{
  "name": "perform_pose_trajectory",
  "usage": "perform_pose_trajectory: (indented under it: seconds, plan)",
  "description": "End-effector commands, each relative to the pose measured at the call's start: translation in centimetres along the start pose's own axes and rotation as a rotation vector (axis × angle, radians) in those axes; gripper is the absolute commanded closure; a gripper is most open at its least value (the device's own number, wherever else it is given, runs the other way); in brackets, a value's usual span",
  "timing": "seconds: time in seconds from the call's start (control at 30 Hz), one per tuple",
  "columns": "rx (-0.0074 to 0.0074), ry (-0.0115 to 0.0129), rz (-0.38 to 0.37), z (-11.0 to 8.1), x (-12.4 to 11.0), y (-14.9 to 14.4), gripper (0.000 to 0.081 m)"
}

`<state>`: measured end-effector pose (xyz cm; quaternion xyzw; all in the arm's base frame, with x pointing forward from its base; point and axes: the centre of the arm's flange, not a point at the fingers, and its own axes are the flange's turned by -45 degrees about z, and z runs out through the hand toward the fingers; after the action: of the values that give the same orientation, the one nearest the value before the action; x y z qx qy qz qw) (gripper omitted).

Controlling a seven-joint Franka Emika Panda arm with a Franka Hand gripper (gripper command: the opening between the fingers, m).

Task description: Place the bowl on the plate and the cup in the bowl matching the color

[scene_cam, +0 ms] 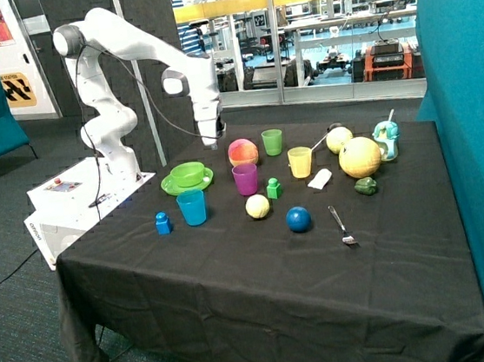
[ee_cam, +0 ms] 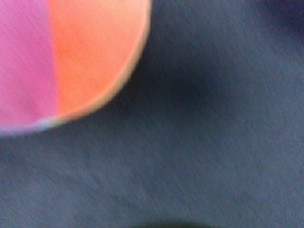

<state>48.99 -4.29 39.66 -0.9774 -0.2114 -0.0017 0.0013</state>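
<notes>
Already the bowl sits on the plate near the table's far edge by the robot. The cup stands apart, beside a pink-orange ball. The gripper hovers between bowl and ball; it is empty, but whether its grip is open or closed cannot be told.

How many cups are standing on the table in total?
4. The green cup stands farthest back, the yellow cup beside the white cloth, the purple cup in front of the pink-orange ball, the blue cup near the plate.

No text reads clearly — only a yellow-black hazard sign on the wall.
</notes>
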Motion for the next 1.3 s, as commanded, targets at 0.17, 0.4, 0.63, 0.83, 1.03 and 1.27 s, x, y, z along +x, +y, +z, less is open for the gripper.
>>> perform_pose_trajectory:
  seconds: [0.17,0.4,0.63,0.83,1.03,1.27]
  plan:
    - [-0.0017,-0.0040,-0.035,-2.7,7.1,-5.2,0.0117]
    - [-0.0018,-0.0039,0.009,-2.8,9.8,-8.5,0.0096]
    - [-0.0020,-0.0039,0.107,-2.7,11.4,-9.9,0.0090]
    - [-0.0022,-0.0038,0.193,-2.7,12.1,-9.7,0.0095]
    - [-0.0024,-0.0037,0.306,-1.9,12.1,-9.5,0.0102]
    - [-0.0026,-0.0035,0.407,-0.1,11.9,-10.0,0.0095]
